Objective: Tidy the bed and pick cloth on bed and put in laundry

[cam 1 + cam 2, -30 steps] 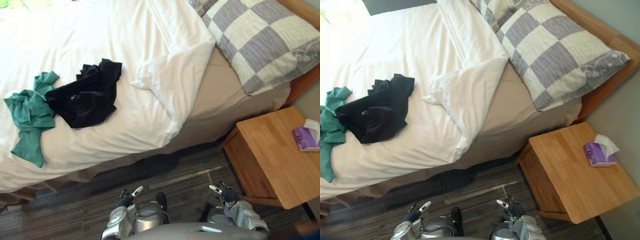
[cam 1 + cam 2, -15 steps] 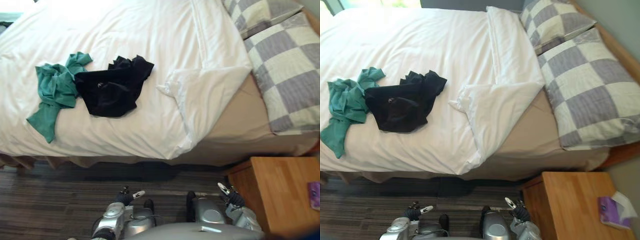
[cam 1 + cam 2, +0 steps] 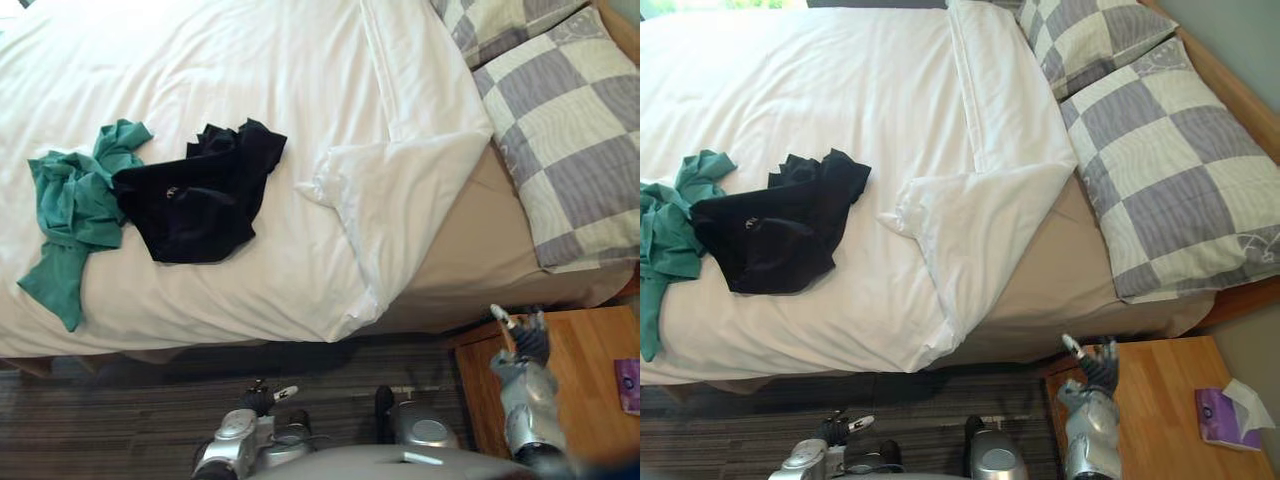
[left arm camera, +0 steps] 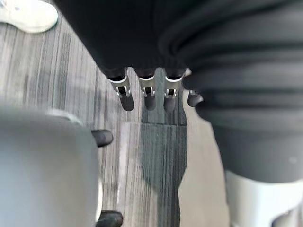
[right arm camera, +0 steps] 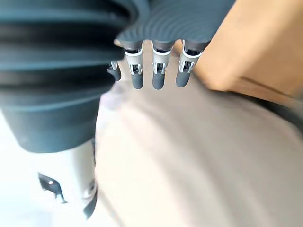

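Note:
A black garment (image 3: 199, 193) lies crumpled on the white duvet (image 3: 250, 90), with a green cloth (image 3: 68, 205) bunched against its left side. The duvet's near right corner (image 3: 395, 200) is folded back, baring the beige sheet (image 3: 470, 250). My right hand (image 3: 527, 335) is raised by the bed's lower right corner, over the nightstand's edge, its fingers (image 5: 156, 71) straight and holding nothing. My left hand (image 3: 262, 396) hangs low above the floor in front of the bed, with fingers (image 4: 147, 92) relaxed and empty. Both hands are well away from the clothes.
Two grey-and-cream checked pillows (image 3: 1160, 150) lie at the head of the bed on the right. A wooden nightstand (image 3: 1170, 400) stands beside the bed with a purple tissue box (image 3: 1220, 415) on it. Striped dark flooring (image 3: 120, 410) runs along the bed's near side.
My right arm has risen from beside my body up to the bed's corner by the nightstand. The camera has shifted, so the bed sits differently in view. The clothes lie as before.

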`<state>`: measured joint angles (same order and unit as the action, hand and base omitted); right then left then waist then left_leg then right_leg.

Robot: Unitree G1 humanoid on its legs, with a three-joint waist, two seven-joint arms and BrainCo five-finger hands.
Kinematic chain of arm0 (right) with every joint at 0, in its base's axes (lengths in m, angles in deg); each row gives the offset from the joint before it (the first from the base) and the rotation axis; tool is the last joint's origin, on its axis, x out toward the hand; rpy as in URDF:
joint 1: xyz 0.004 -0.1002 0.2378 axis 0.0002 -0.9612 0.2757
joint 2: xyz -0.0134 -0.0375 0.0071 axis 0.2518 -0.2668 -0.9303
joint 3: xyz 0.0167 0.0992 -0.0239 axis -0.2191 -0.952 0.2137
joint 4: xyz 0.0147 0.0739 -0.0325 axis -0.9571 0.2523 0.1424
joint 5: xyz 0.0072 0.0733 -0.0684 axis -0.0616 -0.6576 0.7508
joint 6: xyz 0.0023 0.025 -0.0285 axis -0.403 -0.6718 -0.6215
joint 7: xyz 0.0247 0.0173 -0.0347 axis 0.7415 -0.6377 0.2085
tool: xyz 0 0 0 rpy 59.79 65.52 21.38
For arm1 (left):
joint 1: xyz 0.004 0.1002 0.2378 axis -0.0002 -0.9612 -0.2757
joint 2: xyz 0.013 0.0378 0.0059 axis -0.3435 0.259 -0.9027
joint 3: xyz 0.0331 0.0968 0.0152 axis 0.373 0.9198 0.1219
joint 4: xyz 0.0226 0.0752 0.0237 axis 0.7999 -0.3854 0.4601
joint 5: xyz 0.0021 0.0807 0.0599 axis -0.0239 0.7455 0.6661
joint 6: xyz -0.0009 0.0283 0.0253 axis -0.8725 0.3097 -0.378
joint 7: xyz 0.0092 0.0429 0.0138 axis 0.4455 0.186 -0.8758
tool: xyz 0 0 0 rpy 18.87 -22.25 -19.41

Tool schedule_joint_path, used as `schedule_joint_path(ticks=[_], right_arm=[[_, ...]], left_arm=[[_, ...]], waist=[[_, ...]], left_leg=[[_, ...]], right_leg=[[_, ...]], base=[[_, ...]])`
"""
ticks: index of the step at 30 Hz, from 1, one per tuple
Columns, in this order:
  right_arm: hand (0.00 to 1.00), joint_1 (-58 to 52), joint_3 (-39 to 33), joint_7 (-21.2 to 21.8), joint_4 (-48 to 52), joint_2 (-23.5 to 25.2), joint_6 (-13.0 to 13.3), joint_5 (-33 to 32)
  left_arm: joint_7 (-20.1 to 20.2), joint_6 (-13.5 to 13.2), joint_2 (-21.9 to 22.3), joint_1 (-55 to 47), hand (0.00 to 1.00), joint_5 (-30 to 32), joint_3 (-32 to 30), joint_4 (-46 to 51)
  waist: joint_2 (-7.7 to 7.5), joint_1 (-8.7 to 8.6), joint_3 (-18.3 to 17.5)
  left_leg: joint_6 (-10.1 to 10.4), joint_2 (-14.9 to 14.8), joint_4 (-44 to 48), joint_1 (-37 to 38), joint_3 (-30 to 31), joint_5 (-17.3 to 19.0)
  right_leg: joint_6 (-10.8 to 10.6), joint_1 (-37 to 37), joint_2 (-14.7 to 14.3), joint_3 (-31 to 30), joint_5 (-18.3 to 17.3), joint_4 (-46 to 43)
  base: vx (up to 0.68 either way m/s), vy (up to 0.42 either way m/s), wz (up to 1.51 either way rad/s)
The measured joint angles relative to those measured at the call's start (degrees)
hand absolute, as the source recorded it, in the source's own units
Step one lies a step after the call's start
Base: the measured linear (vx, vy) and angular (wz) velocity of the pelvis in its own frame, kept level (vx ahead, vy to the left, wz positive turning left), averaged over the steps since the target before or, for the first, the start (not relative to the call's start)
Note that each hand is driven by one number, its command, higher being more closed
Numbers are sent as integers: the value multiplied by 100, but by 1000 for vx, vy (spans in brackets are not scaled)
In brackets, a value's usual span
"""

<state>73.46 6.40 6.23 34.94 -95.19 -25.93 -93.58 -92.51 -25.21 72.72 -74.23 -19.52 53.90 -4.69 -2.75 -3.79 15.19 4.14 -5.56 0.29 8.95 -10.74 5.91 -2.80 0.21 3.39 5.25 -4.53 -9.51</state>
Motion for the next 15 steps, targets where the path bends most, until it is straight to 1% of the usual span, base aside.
schedule_joint_path(ticks=[1, 3, 5, 7, 8, 9, 10, 11, 13, 14, 15], right_arm=[[0, 36, 1, 0, 110, -57, -41, 98], [0, 269, 13, 16, 467, -338, -152, 348], [0, 604, 43, 45, 644, -650, -218, 524], [0, 1113, 264, 174, 731, -1065, -319, 574], [0, 1227, 331, 216, 746, -1147, -334, 614], [0, 1471, 482, 303, 753, -1327, -351, 746], [0, 1725, 628, 412, 750, -1499, -392, 785], [0, 1810, 686, 441, 729, -1549, -403, 786], [0, 2308, 954, 542, 645, -1759, -446, 935], [0, 2410, 1006, 557, 599, -1795, -446, 973], [0, 2727, 1134, 583, 459, -1841, -449, 1031]], left_arm=[[0, 3, -18, -15, 0, -9, -4, 18], [-14, 3, -59, -45, 0, -74, -10, 59], [-18, 3, -56, -47, 0, -97, -21, 59], [-18, 4, -61, -48, 0, -100, -33, 60], [-18, 4, -61, -47, 0, -100, -39, 62], [-17, 6, -61, -44, 0, -100, -85, 74], [-16, 8, -55, -39, 0, -100, -125, 85], [-16, 7, -51, -39, 0, -100, -151, 88], [-16, 13, -64, -33, 0, -102, -242, 83], [-16, 12, -67, -33, 0, -102, -255, 84], [-15, 20, -85, -29, 0, -104, -334, 78]], waist=[[-18, 2, 1], [-72, 9, 9], [-73, 5, 16], [-80, 23, 18], [-82, 26, 18], [-90, 29, 22], [-88, 51, 23], [-88, 68, 25], [-101, 178, 33], [-109, 185, 41], [-124, 212, 65]], left_leg=[[-14, 8, -15, -6, -1, -9], [-78, 56, -27, -71, -2, -53], [-111, 86, -40, -115, -5, -75], [-107, 111, -61, -150, -7, -75], [-114, 116, -60, -183, -7, -80], [-132, 127, -63, -241, -7, -91], [-125, 134, -36, -323, -4, -107], [-118, 139, -16, -347, 1, -111], [-145, 158, -7, -405, 45, -94], [-147, 160, -3, -411, 56, -94], [-192, 172, 28, -441, 122, -119]], right_leg=[[0, 2, 5, 0, 0, 21], [1, 9, 43, 0, 0, 144], [17, -16, 73, 2, 20, 164], [-11, -39, 97, 8, 16, 175], [-22, -62, 104, 13, 20, 181], [-51, -104, 124, 30, 46, 206], [-69, -121, 147, 65, 82, 255], [-47, -129, 158, 77, 104, 257], [-49, -126, 195, 142, 175, 312], [-57, -121, 200, 155, 183, 315], [-71, -101, 222, 204, 194, 315]], base=[[-75, 7, 3], [-87, -7, 5], [-115, 1, 3], [-85, 8, 4], [-53, 6, 10], [-31, 7, 16], [-17, 11, 16], [11, 24, 16], [41, 32, 13], [59, 30, 21], [74, 37, 32]])
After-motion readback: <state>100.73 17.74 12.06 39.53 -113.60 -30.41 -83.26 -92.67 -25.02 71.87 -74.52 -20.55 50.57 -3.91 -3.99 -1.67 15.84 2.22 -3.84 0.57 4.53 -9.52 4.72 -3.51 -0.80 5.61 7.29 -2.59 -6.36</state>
